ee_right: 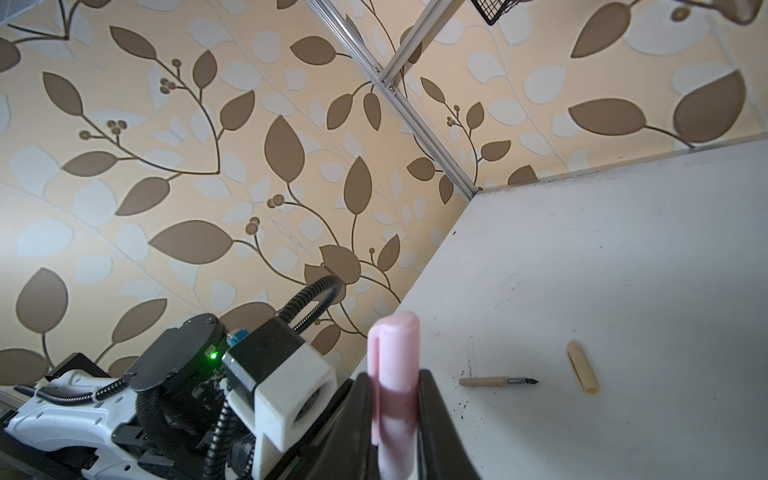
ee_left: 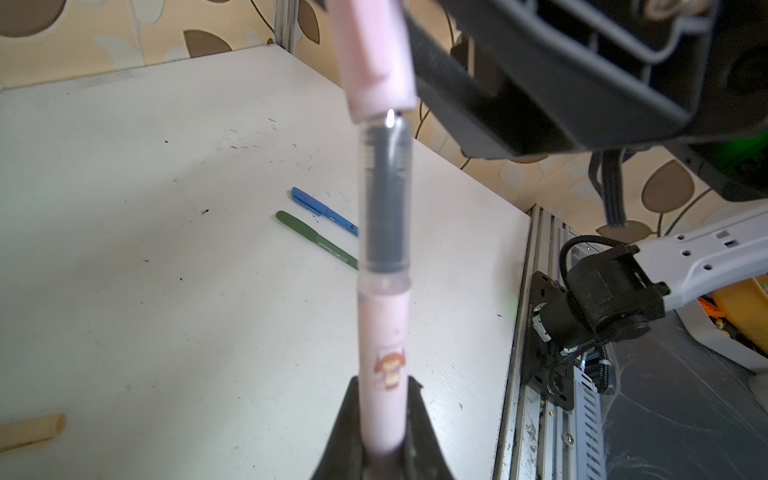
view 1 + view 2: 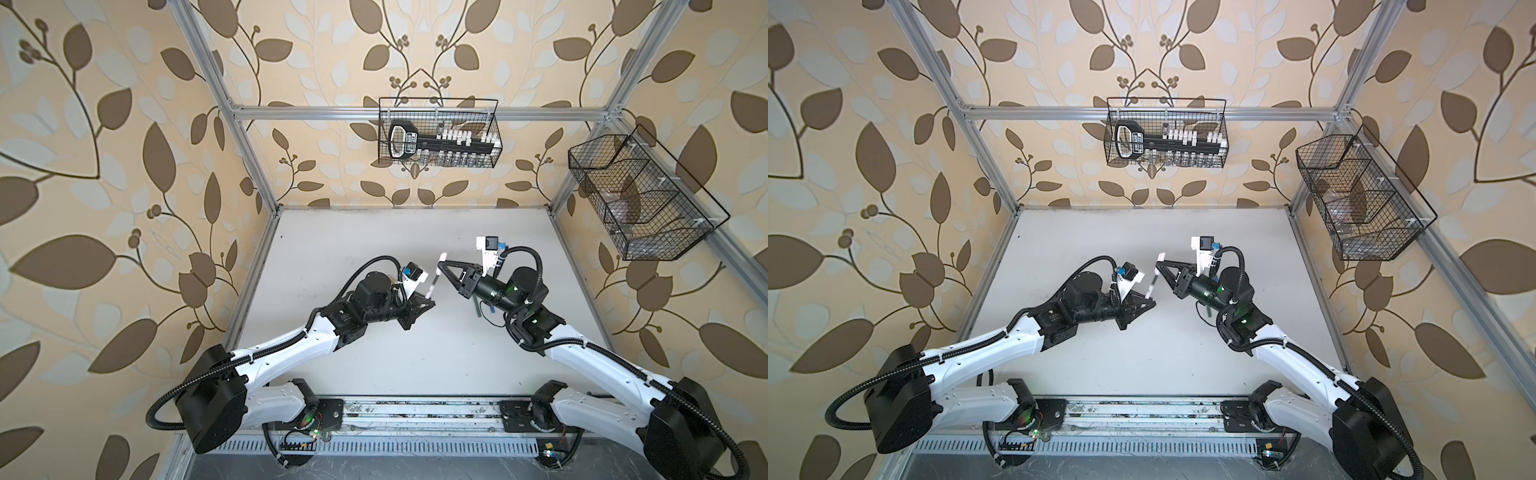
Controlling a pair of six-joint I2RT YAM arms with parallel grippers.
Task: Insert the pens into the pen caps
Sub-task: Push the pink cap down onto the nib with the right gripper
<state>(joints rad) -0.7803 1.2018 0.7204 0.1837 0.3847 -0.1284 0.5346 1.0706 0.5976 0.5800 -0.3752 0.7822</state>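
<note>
Pink pen [image 2: 384,332] clamped by its lower body in left end effector [image 2: 382,388], held in the air above desk [image 2: 166,187], dark nib end just at the mouth of pink cap [image 2: 376,62]. Cap pinched in right end effector [image 1: 395,376], closed end sticking out past the fingertips. In the left wrist view, cap seemingly tilted a little against the pen's line.

Likely trouble:
- Nib catching on the cap rim instead of sliding in, through that small tilt.
- Pen or cap swivelling in its grip under the push, both being round and smooth.
- Ink smeared on the rim.
- A drop to the desk after a slipped grip.
- A half-seated cap from a push stopped short.

Tan pen [image 1: 494,381] and tan cap [image 1: 582,368] apart on the desk, not yet joined. Blue pen [image 2: 324,212] and green pen [image 2: 316,239] side by side, seemingly capped.
</note>
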